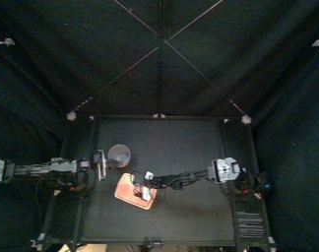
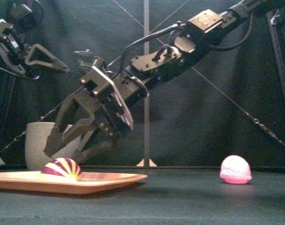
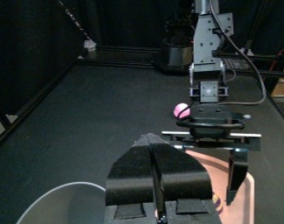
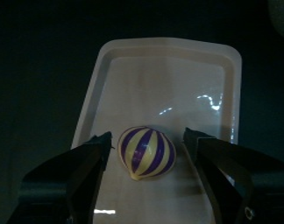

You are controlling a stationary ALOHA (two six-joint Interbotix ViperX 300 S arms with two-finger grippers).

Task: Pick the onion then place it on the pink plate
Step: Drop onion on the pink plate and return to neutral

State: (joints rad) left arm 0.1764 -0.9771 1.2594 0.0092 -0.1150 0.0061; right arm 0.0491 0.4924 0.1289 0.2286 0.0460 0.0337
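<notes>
A: Two grippers are in view. Which one are we watching?

B: The right gripper (image 4: 148, 138). Its arm comes in from the right, reaches past the middle and hangs over the pink tray (image 4: 168, 51), which lies toward the front left of the table (image 1: 189, 143). We see its jaws spread wide, gripping nothing.

A: And where do we find the onion?

B: The onion (image 4: 147, 152), striped purple and yellow, lies on the tray's floor between those two parted jaws. In the right wrist view we make out a thin strip of tray on either side of it, so as far as we can tell neither jaw touches it.

A: Is it lifted at all?

B: No. From the front we see it resting on the tray, with the jaws coming down around it from above.

A: What about the other arm?

B: The left gripper (image 3: 159, 150) is held high on the left side, its jaws pressed together with nothing between them. Near it stands the tall grey speckled cup (image 2: 40, 142), upright, behind the tray.

A: Do we note anything else on the table?

B: One more toy — a pink and white toy (image 2: 236, 170) sitting on the bare table, well apart from the tray, off to the right.
</notes>
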